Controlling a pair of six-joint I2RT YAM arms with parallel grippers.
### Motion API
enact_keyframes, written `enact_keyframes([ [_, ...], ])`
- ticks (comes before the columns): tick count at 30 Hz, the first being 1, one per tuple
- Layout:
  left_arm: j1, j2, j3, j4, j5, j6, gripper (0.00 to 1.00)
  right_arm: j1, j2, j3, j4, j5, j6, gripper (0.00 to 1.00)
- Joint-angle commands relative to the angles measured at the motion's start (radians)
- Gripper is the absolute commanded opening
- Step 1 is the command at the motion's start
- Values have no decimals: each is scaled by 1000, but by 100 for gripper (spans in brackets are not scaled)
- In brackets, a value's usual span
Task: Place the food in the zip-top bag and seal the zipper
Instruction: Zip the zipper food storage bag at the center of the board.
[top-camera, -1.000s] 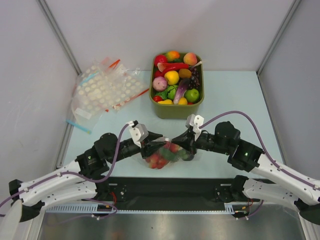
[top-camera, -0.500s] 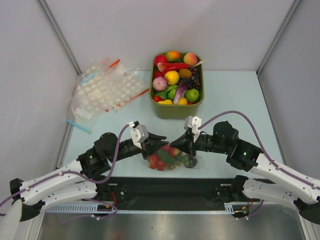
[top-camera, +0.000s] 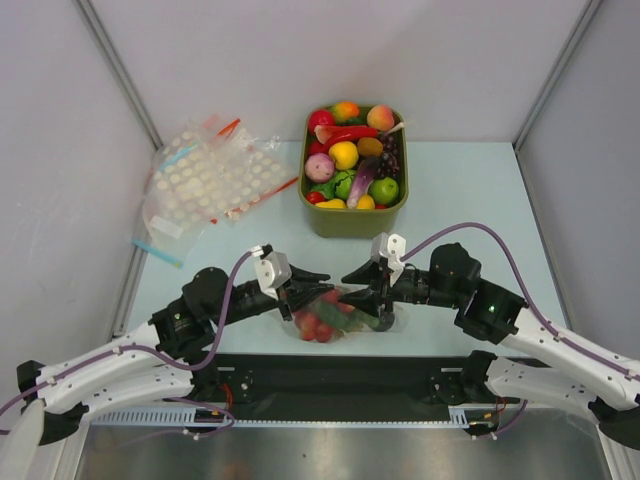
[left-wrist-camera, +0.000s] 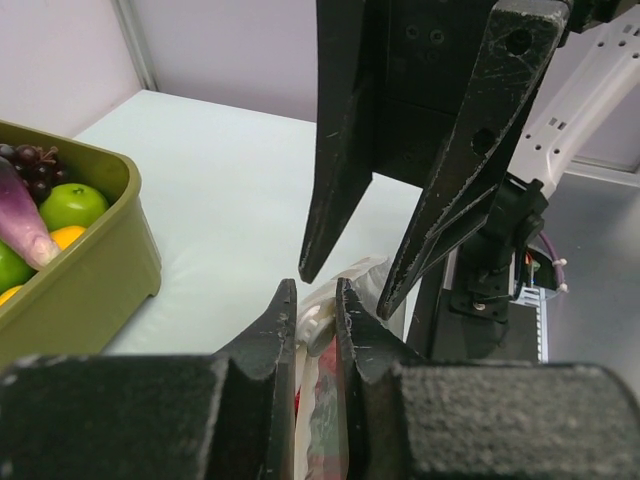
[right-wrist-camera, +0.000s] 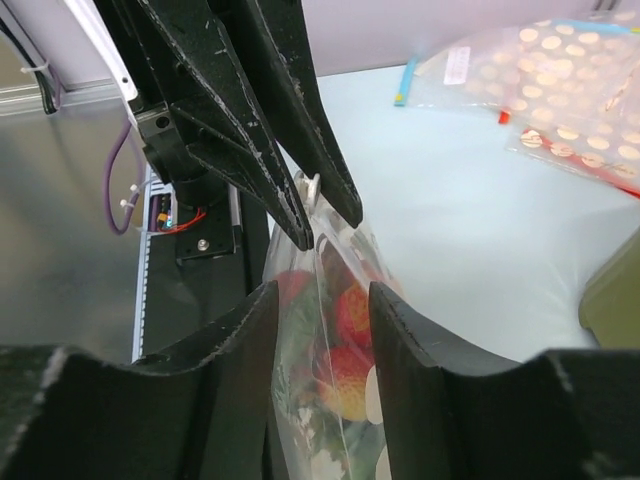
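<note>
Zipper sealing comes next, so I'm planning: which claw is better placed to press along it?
Probably right. The left claw grips the zip-top bag by its top edge, anchoring it; the right claw is open astride that edge, free to close and slide.

Your left arm and right arm wear white shells near the bases, giving way to black housings toward the wrists. A purple cable loops over each. White camera mounts cap both wrists. The left gripper and right gripper carry black tapered fingers, scuffed pale at the edges and drilled with small screw holes.
</note>
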Motion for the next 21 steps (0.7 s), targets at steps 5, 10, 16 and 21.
enact_keyframes([
  [5,-6,8,19,56,98,-19,0,5,13,4,77,-61,-7,52],
  [10,-11,26,28,51,128,-21,0,7,22,-2,92,-85,-3,49],
  [16,-11,20,28,50,118,-21,0,14,48,7,85,-99,-4,43],
  [21,-11,0,15,62,92,-30,0,19,65,21,74,-99,-10,32],
])
